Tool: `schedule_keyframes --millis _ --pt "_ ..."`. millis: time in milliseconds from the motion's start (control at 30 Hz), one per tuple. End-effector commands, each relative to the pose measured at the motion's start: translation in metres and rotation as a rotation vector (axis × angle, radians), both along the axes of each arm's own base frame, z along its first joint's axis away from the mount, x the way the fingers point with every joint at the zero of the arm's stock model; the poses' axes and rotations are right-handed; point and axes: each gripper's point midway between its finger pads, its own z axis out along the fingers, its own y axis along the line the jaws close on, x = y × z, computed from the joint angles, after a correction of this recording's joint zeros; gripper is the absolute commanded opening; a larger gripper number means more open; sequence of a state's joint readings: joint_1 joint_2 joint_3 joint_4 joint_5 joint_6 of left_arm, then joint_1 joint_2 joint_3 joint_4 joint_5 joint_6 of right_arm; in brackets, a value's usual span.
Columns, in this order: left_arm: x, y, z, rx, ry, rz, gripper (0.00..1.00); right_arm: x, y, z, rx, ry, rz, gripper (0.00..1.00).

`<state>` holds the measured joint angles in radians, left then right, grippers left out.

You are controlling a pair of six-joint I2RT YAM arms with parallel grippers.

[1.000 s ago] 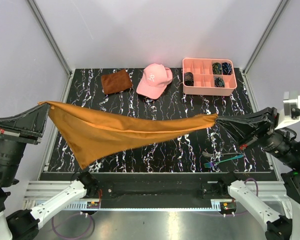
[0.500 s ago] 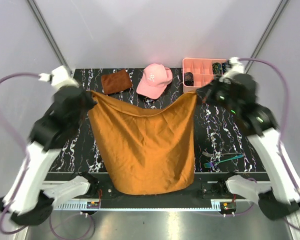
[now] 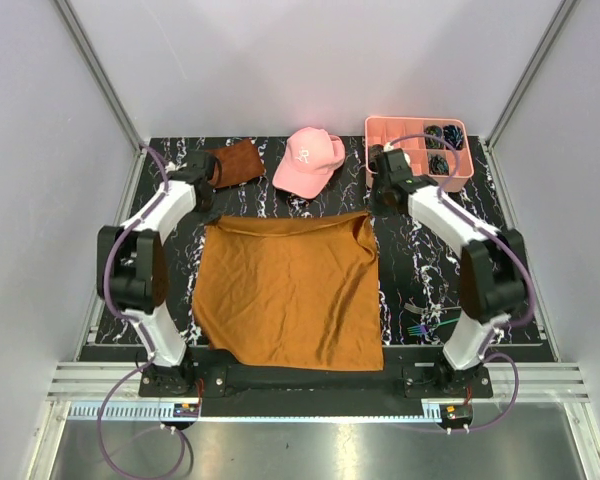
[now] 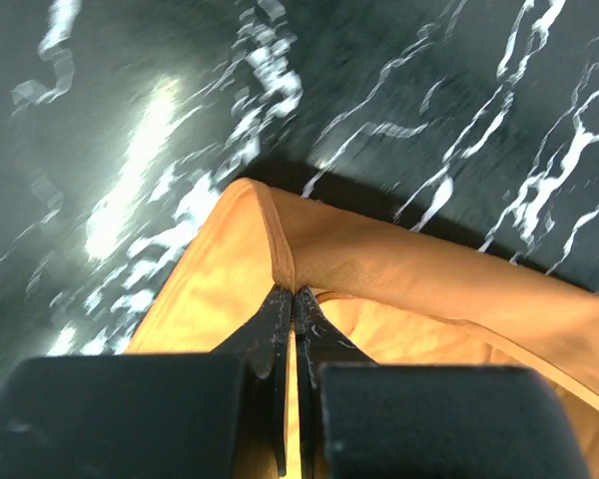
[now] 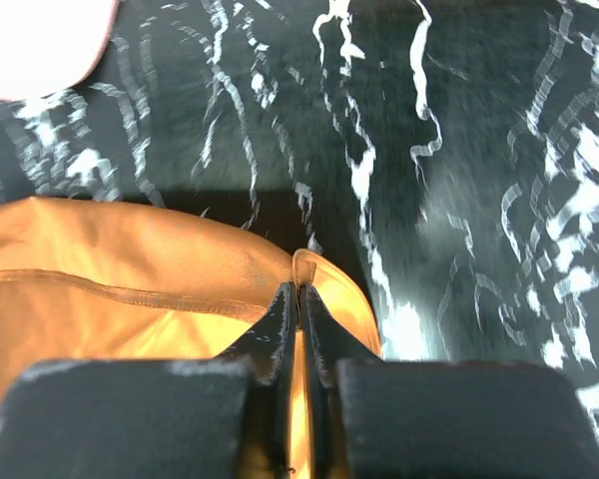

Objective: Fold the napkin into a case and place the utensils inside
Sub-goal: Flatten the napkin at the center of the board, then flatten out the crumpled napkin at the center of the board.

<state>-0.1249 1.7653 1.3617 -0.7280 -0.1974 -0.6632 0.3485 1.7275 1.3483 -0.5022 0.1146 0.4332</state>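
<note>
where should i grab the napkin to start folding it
Probably by its two far corners, coming down from above. The napkin's far edge is still held up off the table, and its hemmed corners give a thin edge to pinch. The left gripper and right gripper are each shut on one.

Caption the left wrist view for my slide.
Left end effector pinching a corner of the large orange-brown cloth napkin.

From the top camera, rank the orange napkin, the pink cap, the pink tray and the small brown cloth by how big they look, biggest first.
1. napkin, by far
2. pink tray
3. pink cap, somewhat smaller than the tray
4. small brown cloth; its left edge is partly covered, yet it looks smallest
</note>
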Motion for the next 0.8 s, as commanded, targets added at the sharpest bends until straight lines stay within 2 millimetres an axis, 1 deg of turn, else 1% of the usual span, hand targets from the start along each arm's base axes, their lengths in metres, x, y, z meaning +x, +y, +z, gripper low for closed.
schedule_keyframes --millis 0,33,67,100,133,167,200,233,267,300,333,367,400,433,467,500,533,567,600,633,667,700,733,767 --pt "0.063 -0.008 0.039 -0.037 -0.201 -0.034 0.09 0.059 0.003 0.017 -0.058 -0.123 0.013 0.26" --pt "0.067 -0.004 0.047 -0.009 -0.197 -0.035 0.22 0.061 0.002 0.014 -0.084 -0.105 0.025 0.38" --pt "0.066 0.001 0.051 0.016 -0.187 -0.021 0.46 0.064 -0.003 0.007 -0.119 -0.078 0.014 0.55" --pt "0.065 0.005 0.057 0.036 -0.19 -0.009 0.55 0.063 -0.006 0.015 -0.141 -0.061 0.008 0.63" --pt "0.059 0.011 0.058 0.063 -0.182 0.014 0.63 0.063 -0.012 0.017 -0.176 -0.058 -0.001 0.66" --pt "0.054 0.014 0.062 0.069 -0.193 0.034 0.75 0.06 -0.02 0.02 -0.197 -0.058 -0.021 0.77" --pt "0.04 0.019 0.069 0.076 -0.21 0.056 0.76 0.054 -0.025 0.021 -0.215 -0.05 -0.035 0.82" --pt "0.037 0.017 0.072 0.057 -0.234 0.069 0.77 0.05 -0.027 0.03 -0.214 -0.065 -0.04 0.83" --pt "0.032 0.014 0.072 0.036 -0.241 0.066 0.77 0.041 -0.028 0.023 -0.215 -0.044 -0.036 0.85" --pt "0.017 0.002 0.067 -0.017 -0.234 0.033 0.77 0.035 -0.027 0.022 -0.194 -0.038 -0.041 0.88" --pt "0.018 -0.007 0.068 -0.055 -0.265 0.011 0.76 0.028 -0.019 0.026 -0.145 -0.035 -0.018 0.88" --pt "0.013 -0.015 0.063 -0.088 -0.263 -0.005 0.75 0.016 -0.017 0.015 -0.125 -0.003 -0.006 0.88" --pt "0.0 -0.029 0.051 -0.141 -0.239 -0.045 0.66 0.012 -0.011 0.011 -0.087 0.004 -0.009 0.87" --pt "0.0 -0.036 0.049 -0.172 -0.256 -0.054 0.59 0.006 0.003 0.013 -0.037 0.002 0.027 0.86" --pt "-0.003 -0.041 0.043 -0.194 -0.25 -0.062 0.53 -0.006 0.007 -0.002 -0.019 0.031 0.047 0.85" --pt "-0.01 -0.05 0.032 -0.23 -0.225 -0.085 0.49 -0.004 0.018 -0.001 0.015 0.002 0.066 0.82" --pt "-0.008 -0.057 0.03 -0.257 -0.233 -0.102 0.44 -0.01 0.028 -0.004 0.037 0.008 0.096 0.81" --pt "-0.009 -0.061 0.017 -0.266 -0.196 -0.11 0.42 -0.016 0.03 -0.012 0.034 0.028 0.1 0.79" --pt "-0.009 -0.064 0.012 -0.277 -0.179 -0.117 0.41 -0.018 0.032 -0.016 0.035 0.035 0.101 0.77" --pt "-0.007 -0.064 0.007 -0.273 -0.169 -0.115 0.4 -0.023 0.039 -0.019 0.043 0.045 0.12 0.74" --pt "-0.006 -0.064 -0.007 -0.265 -0.144 -0.116 0.4 -0.027 0.04 -0.027 0.045 0.062 0.125 0.73" --pt "-0.002 -0.063 -0.013 -0.253 -0.14 -0.11 0.4 -0.027 0.044 -0.029 0.062 0.058 0.126 0.72" --pt "-0.001 -0.062 -0.018 -0.252 -0.124 -0.101 0.4 -0.03 0.049 -0.036 0.076 0.075 0.138 0.68" --pt "0.001 -0.061 -0.031 -0.24 -0.095 -0.093 0.4 -0.034 0.049 -0.042 0.072 0.089 0.137 0.66"
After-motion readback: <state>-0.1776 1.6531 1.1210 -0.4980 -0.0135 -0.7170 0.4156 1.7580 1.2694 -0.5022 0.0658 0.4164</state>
